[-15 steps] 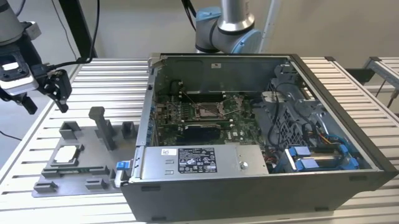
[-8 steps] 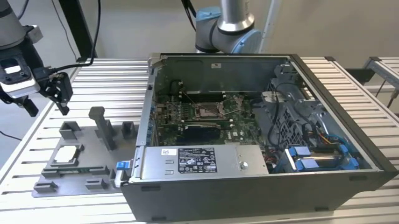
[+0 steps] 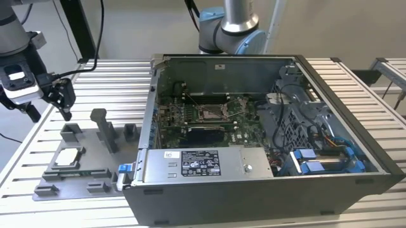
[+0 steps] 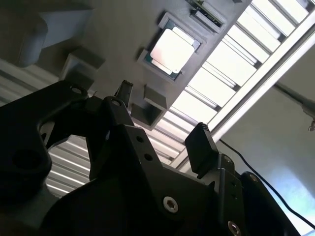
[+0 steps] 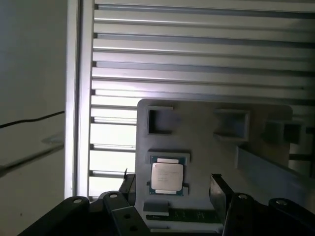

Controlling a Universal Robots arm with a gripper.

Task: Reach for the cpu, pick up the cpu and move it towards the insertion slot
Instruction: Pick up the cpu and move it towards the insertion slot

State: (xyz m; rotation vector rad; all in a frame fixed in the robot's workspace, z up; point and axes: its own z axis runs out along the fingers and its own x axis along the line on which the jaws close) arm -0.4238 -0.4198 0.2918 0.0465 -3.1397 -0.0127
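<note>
The slatted metal worktop (image 3: pixel 355 80) carries an open computer case (image 3: pixel 254 199) lying on its side. Just beside the case, on the exterior view's left, is a flat grey plate (image 3: pixel 95 164) with raised blocks on it. The arm hangs over the far corner of that plate. Its pincer (image 3: pixel 49 111) points down, well above the surface and touching nothing.

The pincer is released: its two fingers (image 5: pixel 216 186) stand spread apart with nothing between them.

Inside the case, the insertion slot (image 3: pixel 211 112) sits in the middle of the green board. Its metal frame surrounds a brownish centre, and it looks unoccupied. It lies well apart from the pincer, with the case wall between them.

The cpu (image 3: pixel 68 158) lies flat in a shallow square nest on the plate, silver top upward. In the first wrist view, the cpu (image 5: pixel 166 177) sits roughly between the two fingers' lines, a little nearer one of them.

By my judgement this is the reaching step, and the pick-up is not yet begun. A grasp from here would call for a straight descent that keeps the chip centred between the fingers. The tips would have to clear the nest's rim and close on two opposite edges of a very thin part.
</note>
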